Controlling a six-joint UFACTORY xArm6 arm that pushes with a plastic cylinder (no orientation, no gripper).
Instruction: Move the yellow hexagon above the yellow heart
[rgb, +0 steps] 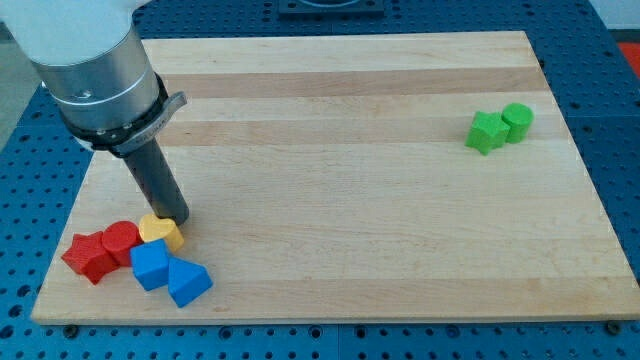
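A yellow block (160, 232) lies near the board's lower left corner. It looks like a single yellow heart-shaped block. Its shape is easy to make out. My tip (177, 220) rests on the board right at the block's upper right edge, touching or nearly touching it. The rod leans up toward the view's upper left and hides part of the block's top.
A red star (88, 255) and a red cylinder (120, 240) sit just left of the yellow block. Two blue blocks (150, 265) (188, 282) lie just below it. Two green blocks (487, 131) (517, 120) stand at the upper right. The board's bottom edge (300, 318) is close.
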